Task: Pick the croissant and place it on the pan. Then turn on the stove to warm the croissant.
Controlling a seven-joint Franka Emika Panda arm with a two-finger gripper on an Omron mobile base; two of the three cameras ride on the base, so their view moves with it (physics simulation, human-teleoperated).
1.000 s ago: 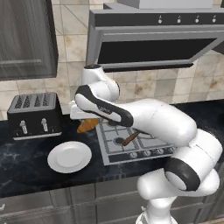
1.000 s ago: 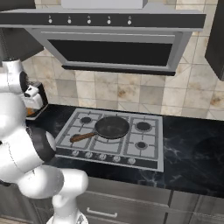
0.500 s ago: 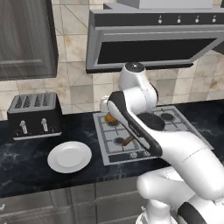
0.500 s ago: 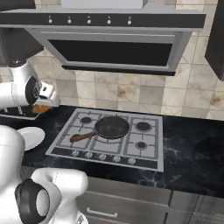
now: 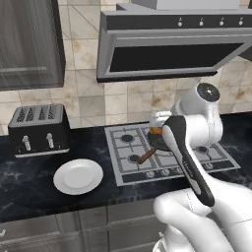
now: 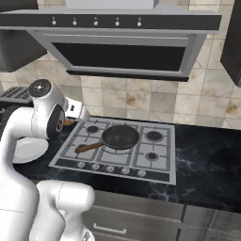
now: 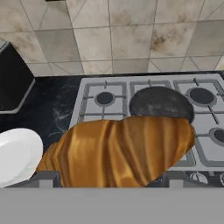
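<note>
Hand view has the pincer [image 7: 109, 177] pinching the croissant [image 7: 118, 151] at frame centre, carried over the stove [image 7: 96, 109] toward the pan [image 7: 161, 103] for dropping.

You see the stove [image 6: 117, 150] sitting flat in the dark tabletop [image 6: 207, 174]. The pan [image 6: 120, 136] rests in the middle of the stove, and its brown handle sticks out toward the lower left. A row of round knobs runs along the front edge of the stove. The white arm stands on the left side. Its hand [image 6: 77, 113] is above the left edge of the stove, and a bit of the brown croissant [image 6: 69, 123] peeks out under it. You cannot tell how the fingers sit. A white plate [image 6: 29, 149] lies on the tabletop behind the arm.
</note>
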